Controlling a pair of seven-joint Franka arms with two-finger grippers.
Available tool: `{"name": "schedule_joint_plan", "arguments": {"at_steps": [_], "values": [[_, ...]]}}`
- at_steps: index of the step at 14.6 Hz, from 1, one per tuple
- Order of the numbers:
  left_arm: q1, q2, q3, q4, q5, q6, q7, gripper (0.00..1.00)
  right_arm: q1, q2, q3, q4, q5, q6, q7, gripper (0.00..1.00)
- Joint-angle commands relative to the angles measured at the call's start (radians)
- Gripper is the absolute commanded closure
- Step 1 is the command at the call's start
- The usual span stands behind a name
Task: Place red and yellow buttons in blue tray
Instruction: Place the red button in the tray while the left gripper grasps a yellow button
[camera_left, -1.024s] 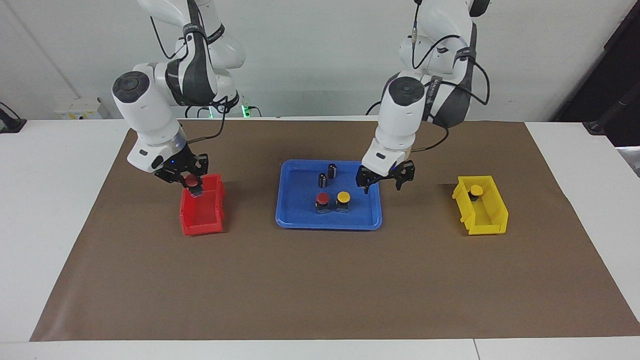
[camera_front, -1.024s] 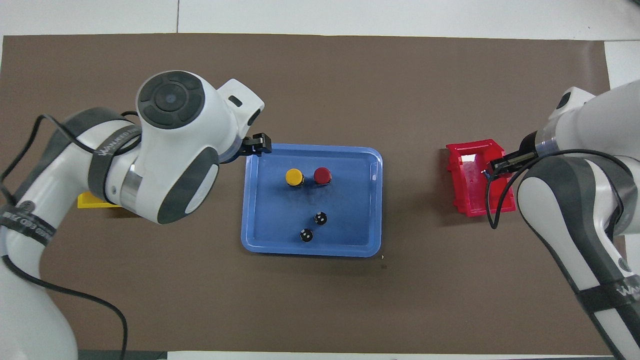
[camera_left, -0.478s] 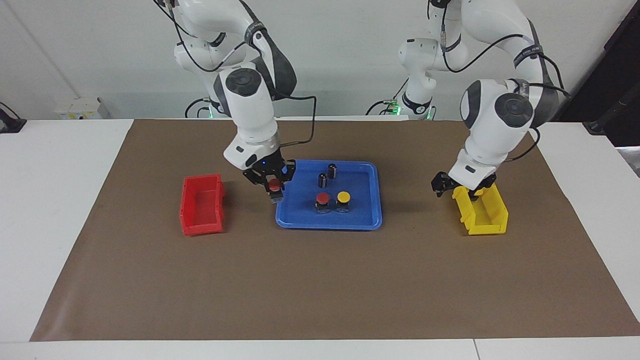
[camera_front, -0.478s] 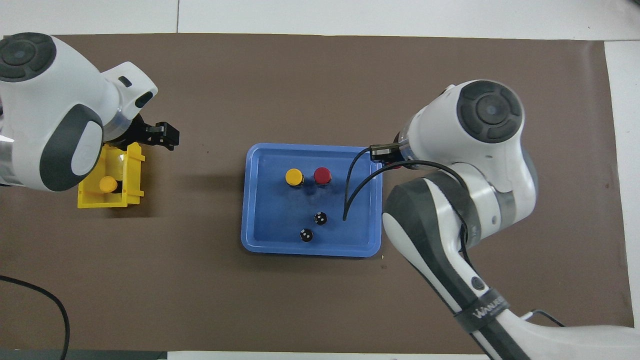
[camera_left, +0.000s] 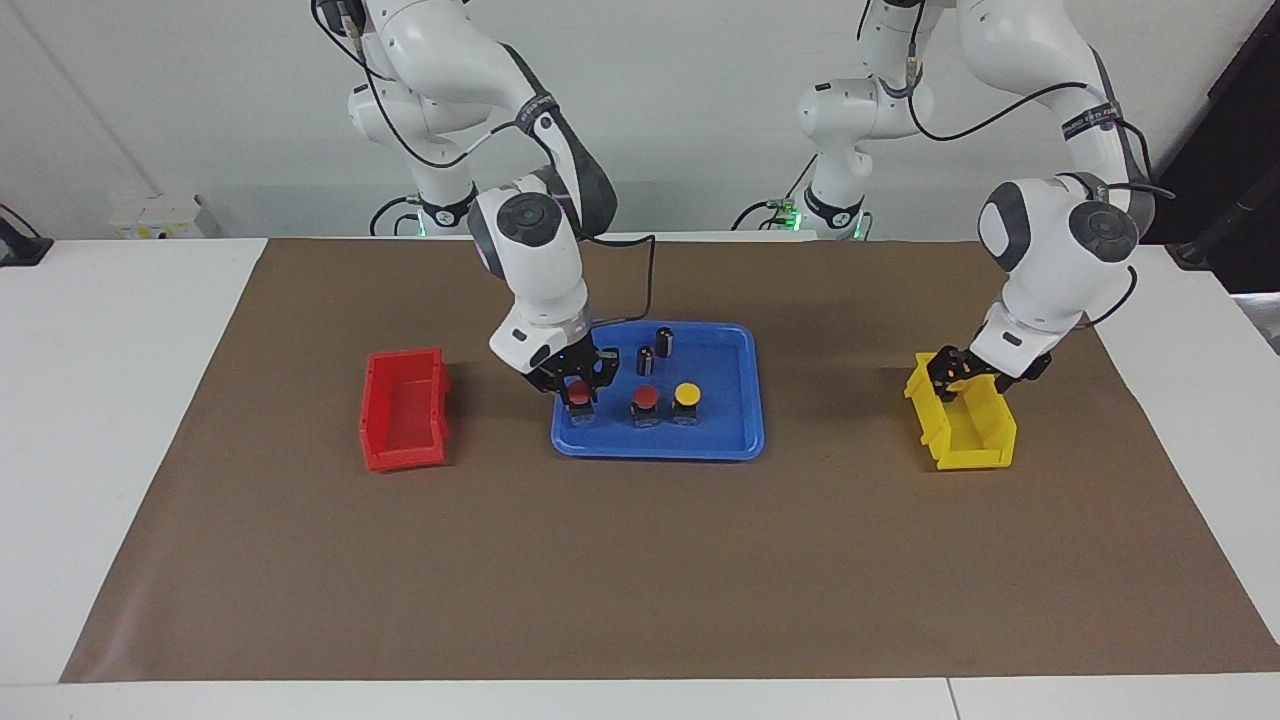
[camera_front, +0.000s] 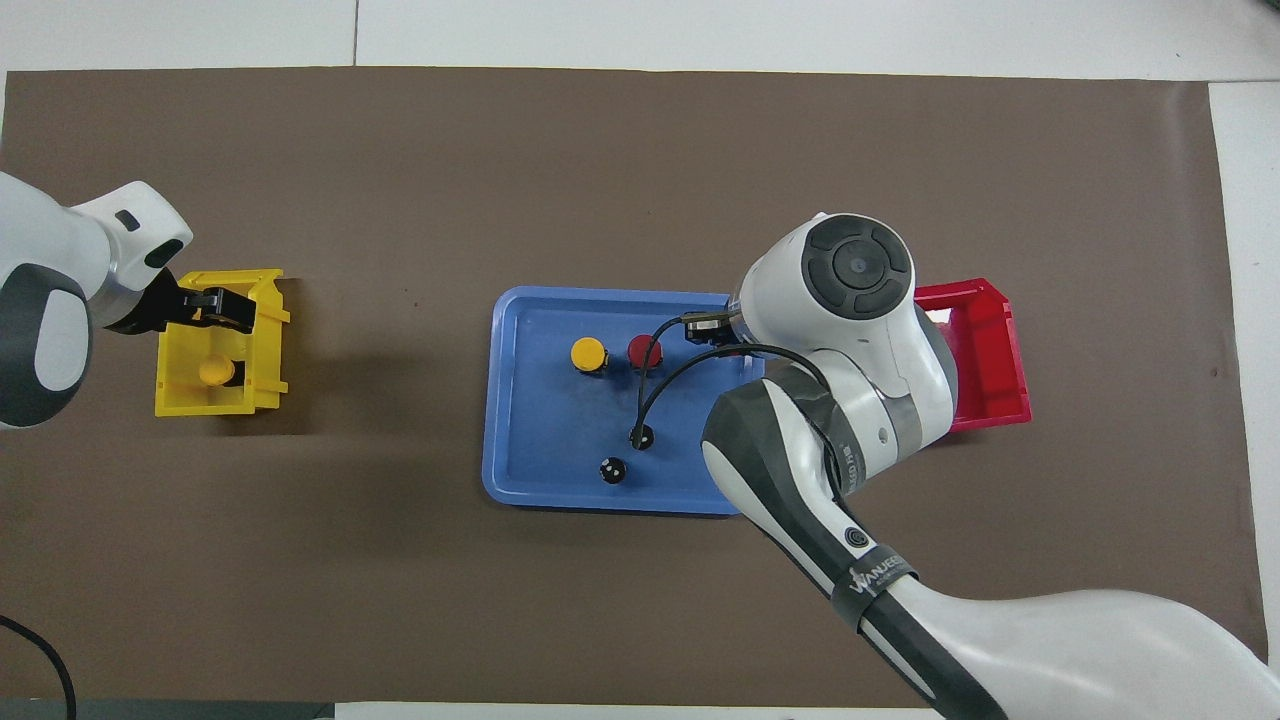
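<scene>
The blue tray (camera_left: 660, 449) lies mid-table. On it stand a red button (camera_left: 645, 398) and a yellow button (camera_left: 686, 392) side by side. My right gripper (camera_left: 579, 388) is shut on a second red button (camera_left: 578, 392), held low over the tray's end toward the right arm, beside the first red button. In the overhead view the right arm's wrist hides that button. Another yellow button (camera_front: 212, 371) sits in the yellow bin (camera_front: 265, 375). My left gripper (camera_left: 975, 377) hangs open over that bin, holding nothing.
Two small dark capless cylinders (camera_left: 645, 360) (camera_left: 664, 340) stand on the tray nearer the robots than the buttons. A red bin (camera_left: 403, 412) sits toward the right arm's end of the table. Brown paper (camera_left: 640, 580) covers the table.
My right gripper has carried the red button from the red bin across to the blue tray and lowered it. My left gripper has swung from the tray's edge to over the yellow bin.
</scene>
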Motion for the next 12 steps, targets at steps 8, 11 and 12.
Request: {"name": "schedule_joint_plan", "arguments": {"at_steps": [8, 11, 12], "values": [[0.045, -0.073, -0.013, -0.103, 0.005, 0.037, 0.027, 0.35, 0.029, -0.055, 0.0, -0.12, -0.005, 0.089, 0.017, 0.56], [0.046, -0.073, -0.013, -0.109, -0.001, 0.043, 0.025, 0.35, 0.029, -0.055, 0.0, -0.119, -0.005, 0.087, 0.017, 0.32], [0.046, -0.074, -0.013, -0.115, -0.001, 0.048, 0.025, 0.35, 0.026, -0.052, 0.0, -0.104, -0.005, 0.075, 0.017, 0.24]]}}
